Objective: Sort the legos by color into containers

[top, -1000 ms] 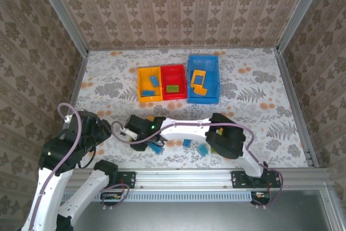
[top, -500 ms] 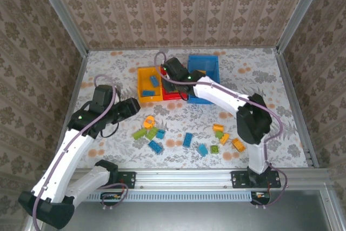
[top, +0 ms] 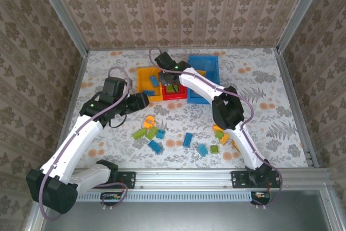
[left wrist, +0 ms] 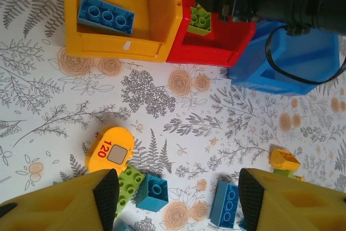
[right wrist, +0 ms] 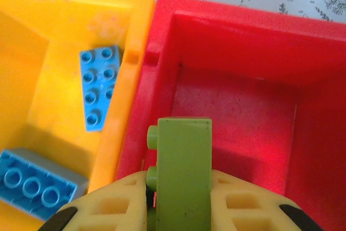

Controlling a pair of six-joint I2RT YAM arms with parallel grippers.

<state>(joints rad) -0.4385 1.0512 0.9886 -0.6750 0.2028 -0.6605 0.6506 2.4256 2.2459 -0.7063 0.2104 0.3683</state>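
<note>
While the right gripper (right wrist: 181, 193) clamps a light green brick (right wrist: 184, 155) over the red bin (right wrist: 238, 41), step in hand reads as drop-off, next need: parting jaws; left gripper (left wrist: 178, 198) gapes above loose bricks (left wrist: 154, 192)

Right gripper (right wrist: 178, 190) hangs over the red bin (right wrist: 238, 106), green brick (right wrist: 184, 171) pinched tight, and the red floor below it holds another green brick. The yellow bin (right wrist: 43, 79) presses against the red one's left wall, with two blue bricks (right wrist: 100, 87) on its floor. The right arm (top: 203, 86) roofs over the red bin and the blue bin (top: 217, 79) corner. Left gripper (left wrist: 178, 187), fingers spread, hovers over bare table (top: 102, 79) near the bins. An orange rounded piece (left wrist: 111, 152), loose green brick (left wrist: 127, 185) and loose blue brick (left wrist: 152, 192) crowd its left finger.
</note>
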